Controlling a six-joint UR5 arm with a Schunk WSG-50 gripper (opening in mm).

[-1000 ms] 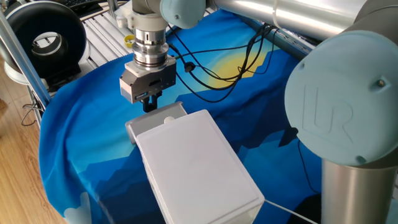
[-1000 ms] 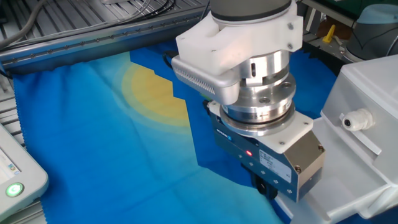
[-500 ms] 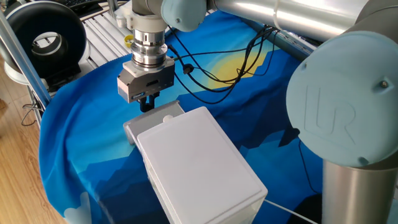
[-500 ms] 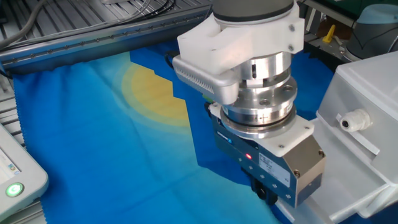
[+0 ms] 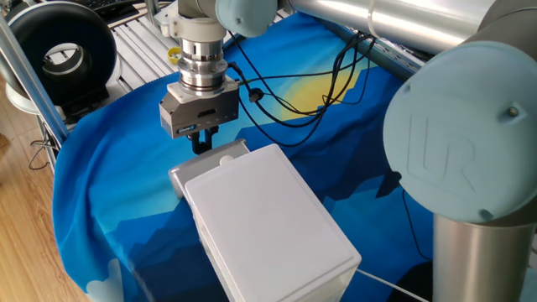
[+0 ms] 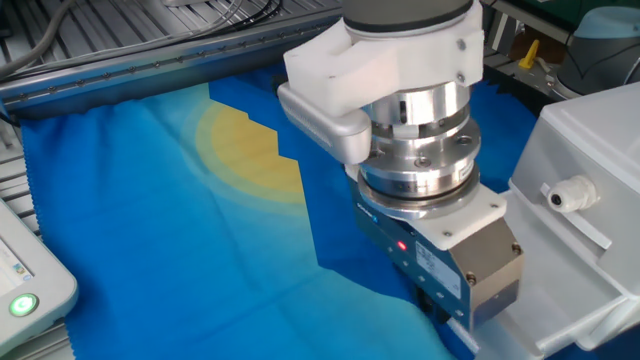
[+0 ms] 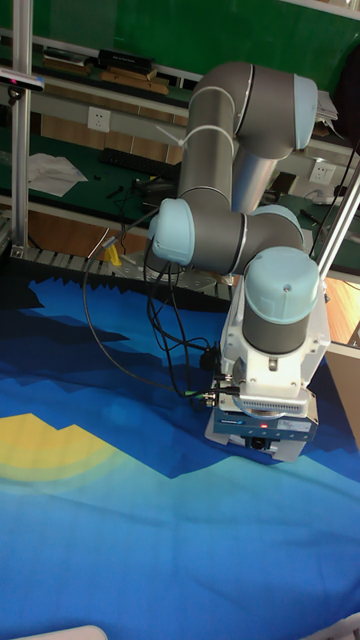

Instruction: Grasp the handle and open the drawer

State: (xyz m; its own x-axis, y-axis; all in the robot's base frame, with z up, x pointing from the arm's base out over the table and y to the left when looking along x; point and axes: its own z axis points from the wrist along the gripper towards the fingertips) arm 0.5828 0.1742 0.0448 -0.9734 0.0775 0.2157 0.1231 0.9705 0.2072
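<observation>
The white box point(image 5: 268, 226) lies on the blue cloth, its narrow drawer point(image 5: 210, 161) front facing my gripper point(image 5: 201, 144). The handle point(image 6: 562, 190), a small round white knob, sticks out of that front and stands free, to the right of and above my gripper point(image 6: 440, 308). Pointing down, my dark fingers are open at the front's lower edge, beside the knob rather than on it. The tall fixed view gives my gripper point(image 7: 262, 447) from behind, low over the cloth, and the box is hidden there.
Black cables point(image 5: 289, 99) trail over the cloth behind the gripper. A black ring-shaped device point(image 5: 63, 52) stands at the far left. A white pendant with a green light point(image 6: 25, 295) sits off the cloth's edge. The arm's grey base point(image 5: 470, 168) fills the right.
The wrist has turned slightly, swinging the white mount around. The gripper stays low at the drawer front. The box shifted a little toward it, then stayed.
</observation>
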